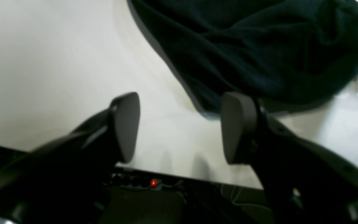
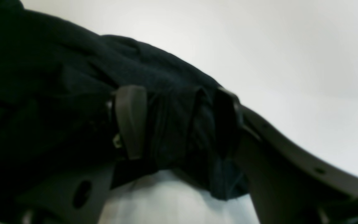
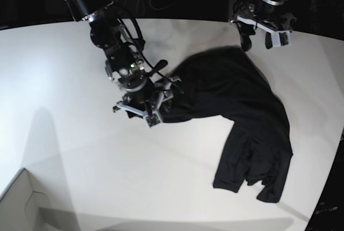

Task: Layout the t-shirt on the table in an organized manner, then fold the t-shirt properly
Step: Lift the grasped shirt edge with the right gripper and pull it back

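Writing/labels: none legible on any item.

Item 1, t-shirt: plain black, crumpled, lying on desk, right-of-centre in base view. Upper part spread near far edge; lower part trails toward near-right corner in a bunched strip. No print seen.

Item 2, right gripper: arm reaches from top-left of base view, wrist bent down over shirt's left edge. Jaws wide apart; wrist view shows a fold of black cloth lying between the 2 fingers. Cannot tell whether the pads press the cloth or only straddle it.

Item 3, left gripper: arm at top-right of base view, near desk's far edge, jaws pointing down just beside shirt's upper corner. Wrist view: 2 fingers well apart, bare desk between them, holding nothing; shirt hem lies just beyond the fingertips.

Item 4, pale box corner: bottom-left of base view, well apart from shirt.
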`<action>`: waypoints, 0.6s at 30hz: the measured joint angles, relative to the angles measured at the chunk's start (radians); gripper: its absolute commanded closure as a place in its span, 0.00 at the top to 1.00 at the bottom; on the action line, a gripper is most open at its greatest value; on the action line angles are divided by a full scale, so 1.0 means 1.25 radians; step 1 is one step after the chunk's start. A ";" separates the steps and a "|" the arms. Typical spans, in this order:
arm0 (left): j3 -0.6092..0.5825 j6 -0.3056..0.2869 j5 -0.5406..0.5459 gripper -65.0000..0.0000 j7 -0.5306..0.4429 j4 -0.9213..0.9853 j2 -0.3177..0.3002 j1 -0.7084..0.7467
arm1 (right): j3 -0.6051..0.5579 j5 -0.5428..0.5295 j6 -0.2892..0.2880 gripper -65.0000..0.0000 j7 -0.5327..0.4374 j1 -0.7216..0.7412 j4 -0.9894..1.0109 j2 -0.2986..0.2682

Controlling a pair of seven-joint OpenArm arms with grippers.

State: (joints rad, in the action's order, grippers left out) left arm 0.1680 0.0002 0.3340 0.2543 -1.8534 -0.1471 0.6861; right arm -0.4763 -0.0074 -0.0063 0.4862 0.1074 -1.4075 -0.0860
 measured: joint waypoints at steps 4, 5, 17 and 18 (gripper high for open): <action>0.000 0.000 0.000 0.61 0.000 0.000 0.000 -0.002 | 0.000 0.000 0.000 0.40 0.000 0.004 0.011 0.000; 0.000 0.000 0.000 0.61 0.000 0.000 0.000 -0.002 | 0.000 0.000 0.000 0.33 0.000 0.004 0.011 0.000; 0.001 0.000 -0.001 0.61 0.002 -0.010 0.000 -0.003 | 0.027 0.005 0.001 0.00 0.011 -0.122 -0.241 -0.029; 0.001 0.000 0.000 0.61 0.001 -0.013 0.001 -0.004 | 0.034 0.002 -0.001 0.00 0.005 -0.141 -0.276 -0.032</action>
State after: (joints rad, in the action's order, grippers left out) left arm 0.1688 0.0002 0.3344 0.2558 -1.8702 -0.1463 0.6811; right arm -0.4339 -0.0048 -0.0078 0.4931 -0.0689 -1.7531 -0.1257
